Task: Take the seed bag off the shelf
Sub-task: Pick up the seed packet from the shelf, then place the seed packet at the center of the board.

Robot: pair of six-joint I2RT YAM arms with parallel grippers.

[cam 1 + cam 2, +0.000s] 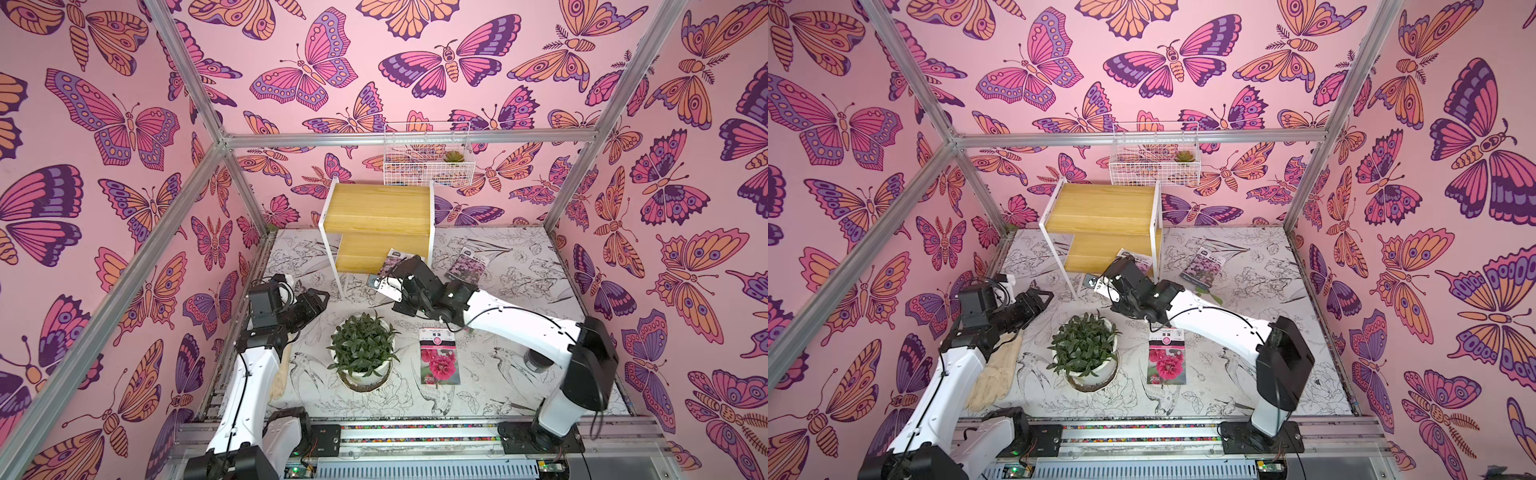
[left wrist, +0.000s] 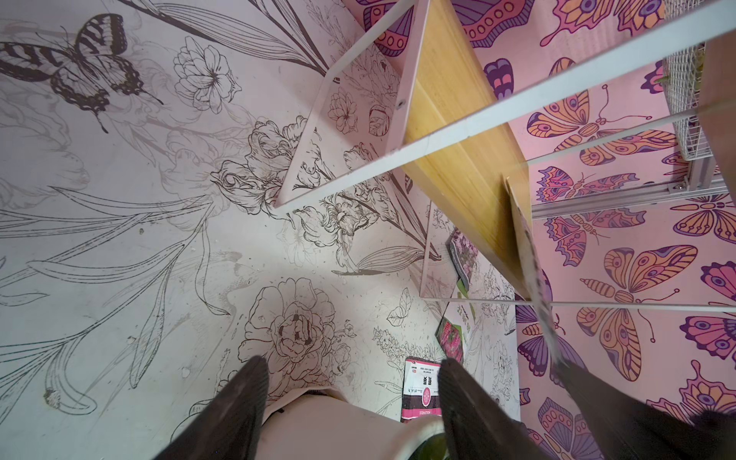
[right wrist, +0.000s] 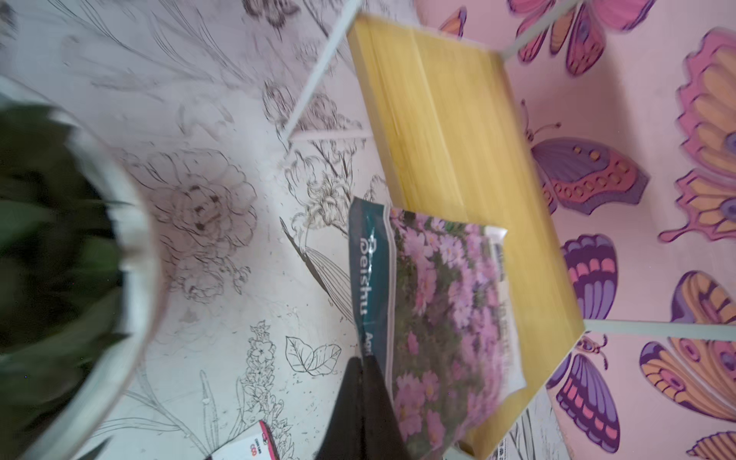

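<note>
The right gripper (image 3: 361, 360) has its fingers pressed together on the teal edge of the seed bag (image 3: 438, 302), pinching that strip and nothing else. The seed bag, printed with pink-purple flowers, is held up by the right gripper, off the lower board of the shelf (image 1: 376, 208) and in front of its right end. In a top view the right gripper (image 1: 400, 266) covers most of the seed bag (image 1: 390, 261).

The left gripper (image 2: 351, 361) hangs to the left of the shelf with its fingers apart and empty.

On the table (image 1: 519, 299), a second packet (image 1: 465, 264) lies right of the shelf. Nearer sit a potted plant (image 1: 361, 353) and a red-flower packet (image 1: 439, 357).
</note>
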